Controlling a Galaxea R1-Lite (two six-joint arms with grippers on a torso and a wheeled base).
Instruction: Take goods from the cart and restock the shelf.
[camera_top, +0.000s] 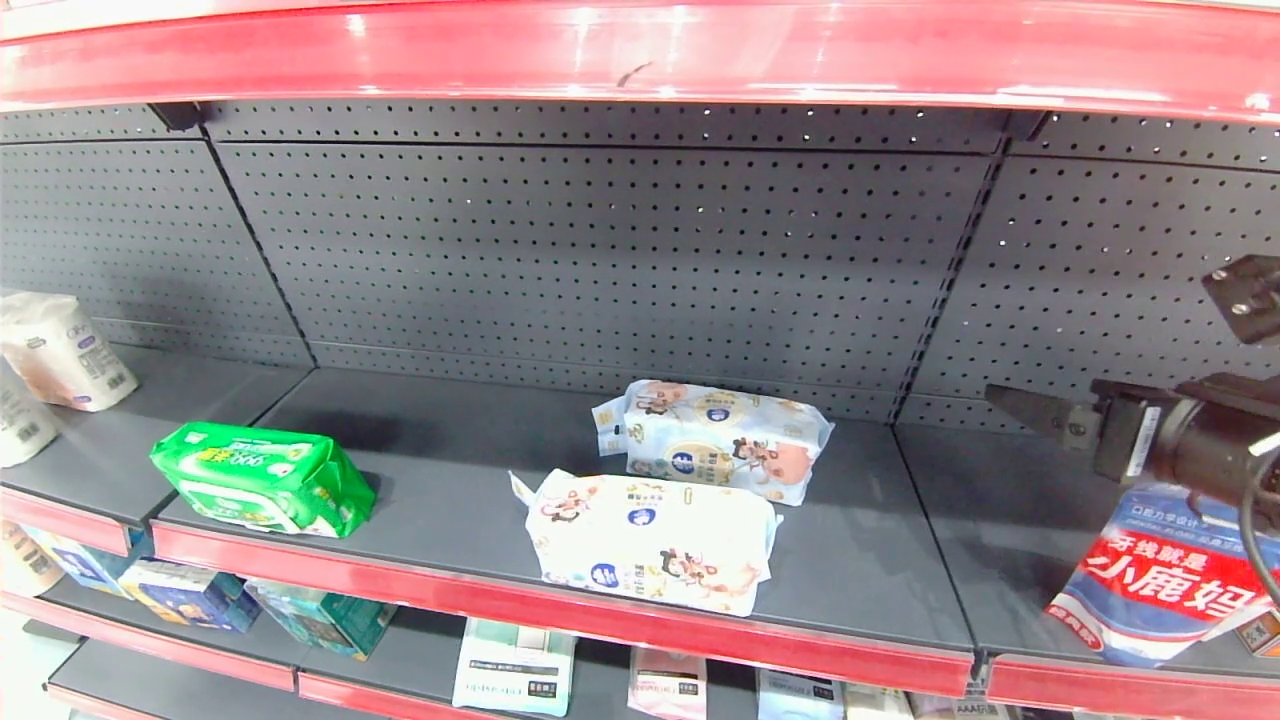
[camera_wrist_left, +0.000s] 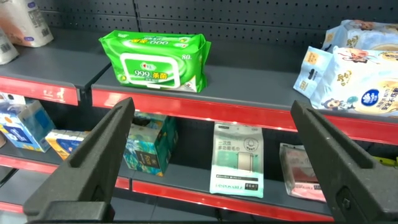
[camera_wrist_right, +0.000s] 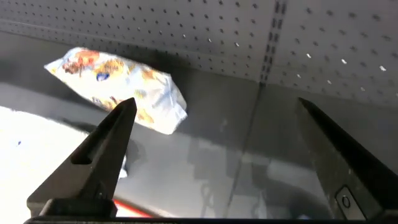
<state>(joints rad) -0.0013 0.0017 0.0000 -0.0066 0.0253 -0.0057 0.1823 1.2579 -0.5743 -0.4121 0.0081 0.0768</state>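
The dark grey shelf (camera_top: 450, 440) has a red front lip and a perforated back panel (camera_top: 600, 250). In its middle bay, a green wet-wipes pack (camera_top: 262, 478) stands on its long edge at the front left. Well apart to the right are two white cartoon-printed packs, the front pack (camera_top: 650, 540) by the red lip and the rear pack (camera_top: 715, 440) just behind it. The left bay holds a white pack (camera_top: 62, 350), and in the right bay a blue-and-red pouch (camera_top: 1165, 580) lies at the front. The lower shelf (camera_top: 425, 650) carries a blue box (camera_top: 190, 592), a teal box (camera_top: 320, 615) and a white pouch (camera_top: 515, 665).

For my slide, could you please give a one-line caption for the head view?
Open right pincer above the shelf, right of two cartoon packs and a green pack.
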